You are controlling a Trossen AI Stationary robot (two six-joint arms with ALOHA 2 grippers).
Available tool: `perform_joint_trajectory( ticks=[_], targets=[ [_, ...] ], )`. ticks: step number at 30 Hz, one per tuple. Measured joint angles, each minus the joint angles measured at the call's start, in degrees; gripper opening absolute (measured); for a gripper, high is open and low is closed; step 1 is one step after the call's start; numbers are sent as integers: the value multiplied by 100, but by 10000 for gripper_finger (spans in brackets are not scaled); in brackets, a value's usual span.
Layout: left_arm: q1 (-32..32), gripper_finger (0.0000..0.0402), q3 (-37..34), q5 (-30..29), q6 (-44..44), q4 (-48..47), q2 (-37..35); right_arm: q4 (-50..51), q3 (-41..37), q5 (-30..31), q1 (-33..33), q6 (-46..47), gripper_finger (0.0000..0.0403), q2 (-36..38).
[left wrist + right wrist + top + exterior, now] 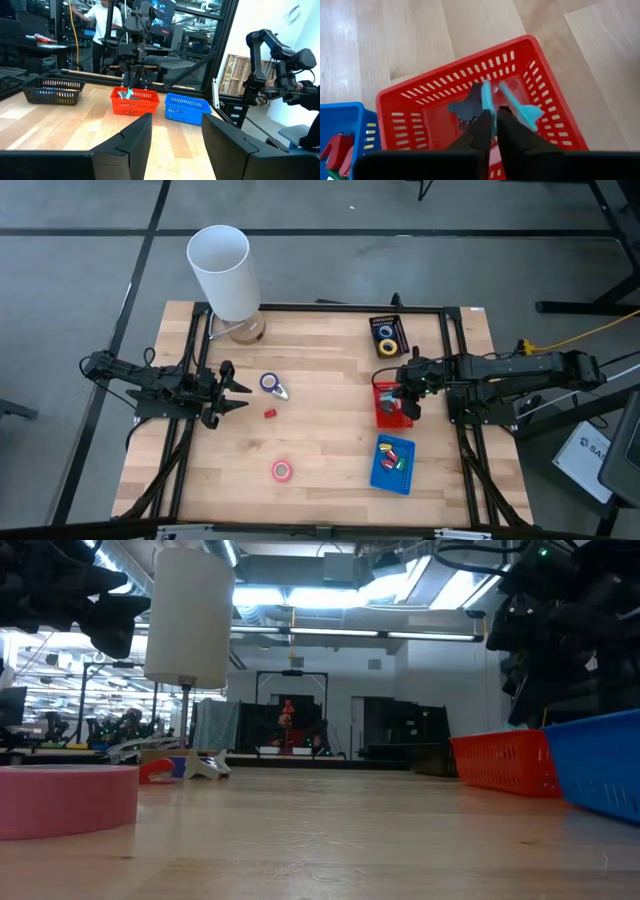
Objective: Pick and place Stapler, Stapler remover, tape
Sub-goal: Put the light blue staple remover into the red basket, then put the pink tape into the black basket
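My right gripper (403, 396) hangs over the red basket (392, 418), shut on a small teal stapler (520, 107) whose two arms spread apart. My left gripper (240, 392) waits open at the table's left side, near a blue tape roll (268, 382) that lies flat beside a small silver-white tool (282, 392). A small red piece (269, 413) lies on the wood. The pink tape (282, 470) rests flat toward the near edge. A yellow and a blue roll sit in the black basket (387, 335). My right gripper pinches one teal arm of the stapler (487, 100) between its two fingers, coming from above and pointing down. The other arm (525, 111) juts out sideways. The stapler hangs inside the red basket's walls; whether it touches the floor I cannot tell.
A tall white cylinder (225, 270) stands at the far left corner. The blue basket (393, 463), holding several coloured pieces, sits near the red one. In the left wrist view the three baskets line up across the table (134, 101). Bare wood lies in the middle.
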State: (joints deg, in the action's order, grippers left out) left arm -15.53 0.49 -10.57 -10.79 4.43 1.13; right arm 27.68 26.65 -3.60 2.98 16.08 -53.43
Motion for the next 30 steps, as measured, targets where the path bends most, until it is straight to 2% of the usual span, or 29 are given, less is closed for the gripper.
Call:
perform_joint_trajectory(
  ticks=[11, 16, 24, 30],
  targets=[
    [0, 169, 1, 0, 0, 0, -1, -115, 47, 0, 0, -18, 122, -2],
    [0, 169, 0, 0, 0, 0, 0, -111, 404, -46, 0, -518, 157, -2],
    [-1, 169, 0, 0, 0, 0, -1, -350, 1083, 214, -14, -1408, 169, -49],
    [0, 169, 2, 1, 0, 0, 0, -881, 1451, 212, -233, -2235, 169, -502]
  ],
)
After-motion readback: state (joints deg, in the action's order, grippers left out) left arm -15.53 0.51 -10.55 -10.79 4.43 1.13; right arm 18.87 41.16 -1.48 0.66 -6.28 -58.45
